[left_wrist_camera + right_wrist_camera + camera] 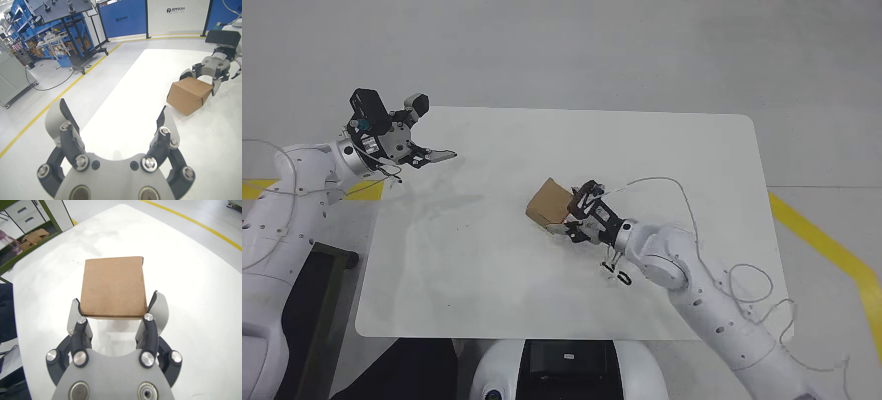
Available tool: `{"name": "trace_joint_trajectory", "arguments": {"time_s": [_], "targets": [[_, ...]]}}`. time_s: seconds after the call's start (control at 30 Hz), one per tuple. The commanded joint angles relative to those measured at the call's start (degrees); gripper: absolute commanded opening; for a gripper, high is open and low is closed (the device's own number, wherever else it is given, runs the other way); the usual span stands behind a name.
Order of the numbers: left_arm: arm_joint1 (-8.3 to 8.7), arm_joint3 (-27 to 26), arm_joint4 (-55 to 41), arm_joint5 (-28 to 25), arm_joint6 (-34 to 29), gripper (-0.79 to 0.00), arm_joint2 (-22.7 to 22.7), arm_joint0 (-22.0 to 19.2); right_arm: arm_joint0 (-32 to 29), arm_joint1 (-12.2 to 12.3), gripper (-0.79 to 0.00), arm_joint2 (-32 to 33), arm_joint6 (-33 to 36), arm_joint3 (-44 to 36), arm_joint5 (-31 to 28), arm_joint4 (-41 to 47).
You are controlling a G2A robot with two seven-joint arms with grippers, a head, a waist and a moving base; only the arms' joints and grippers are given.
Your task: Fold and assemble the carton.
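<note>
The white table [492,280] carries the whole work area; its surface is rectangular with rounded corners.

The carton [547,201] is a brown cardboard box, folded into a closed block. It is held up near the middle of the table, slightly toward the left arm's side. In the left wrist view the carton [189,96] shows one flap seam on its end face. Its base is lifted off the table.

The right gripper [570,212] is at the carton, on the side that faces the right arm. In the right wrist view the two fingers [159,306] stand either side of the carton's [113,285] nearest edge. Each inner pad touches a side wall at a corner, so the box is clamped between them.

The left gripper [434,130] hangs at the table's far corner on the left arm's side, well apart from the carton. Its fingers [56,111] are spread wide, with nothing between them.
</note>
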Motion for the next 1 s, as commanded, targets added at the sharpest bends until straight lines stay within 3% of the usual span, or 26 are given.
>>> {"name": "trace_joint_trajectory", "arguments": {"time_s": [0.0,0.03,0.53,0.73,0.97], "targets": [[0.00,0.00,0.00,0.00,0.00,0.000,0.00,0.00,-1.05,0.26,-0.690,1.55,0.30,-1.48,-1.36,3.73],[0.00,0.00,0.00,0.00,0.00,0.000,0.00,0.00,-1.65,0.38,-0.785,2.39,0.54,-2.16,-2.37,6.38],[0.00,0.00,0.00,0.00,0.00,0.000,0.00,0.00,-6.25,1.99,-0.785,13.08,3.41,-8.43,-9.47,35.71],[0.00,0.00,0.00,0.00,0.00,0.000,0.00,0.00,-6.93,2.39,-0.785,15.56,7.10,-8.26,-10.49,54.30],[0.00,0.00,0.00,0.00,0.00,0.000,0.00,0.00,-5.69,2.42,-0.785,17.13,13.99,-4.28,-6.53,80.62]]}}
